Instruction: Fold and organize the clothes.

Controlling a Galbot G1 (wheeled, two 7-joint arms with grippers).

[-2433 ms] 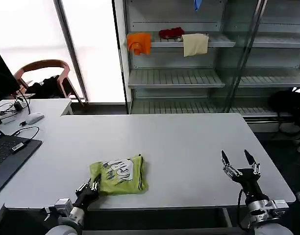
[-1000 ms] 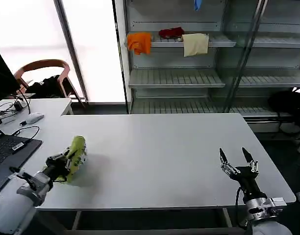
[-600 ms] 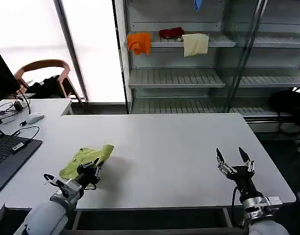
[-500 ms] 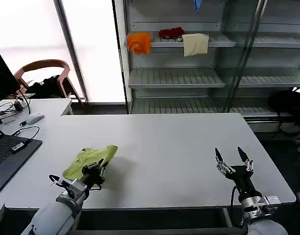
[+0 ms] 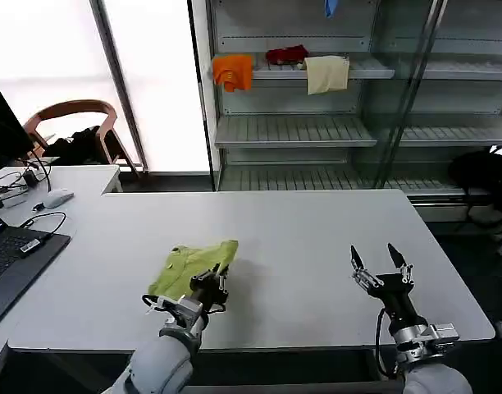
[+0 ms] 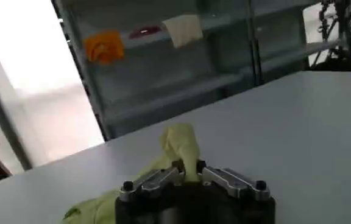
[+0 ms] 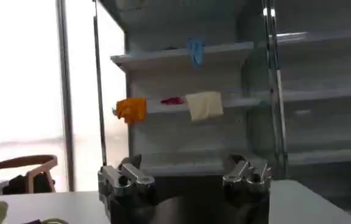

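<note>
Head view: the left gripper (image 5: 208, 287) pinches the near edge of the bunched lime T-shirt (image 5: 191, 265) on the white table (image 5: 317, 238), near-left of centre. The right gripper (image 5: 376, 264) hovers near-right, fingers spread wide, empty.

Left wrist view: fingers (image 6: 163, 178) closed on a raised fold of cloth (image 6: 178, 146).

Right wrist view: fingers (image 7: 124, 176) wide apart; shelving (image 7: 224, 103) with orange, red and cream cloths beyond.

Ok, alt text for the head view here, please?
The left end effector is shut on a crumpled lime-green T-shirt lying on the grey table. The right end effector hovers open, away from the shirt, and orange, red and cream cloths sit on shelving behind.
</note>
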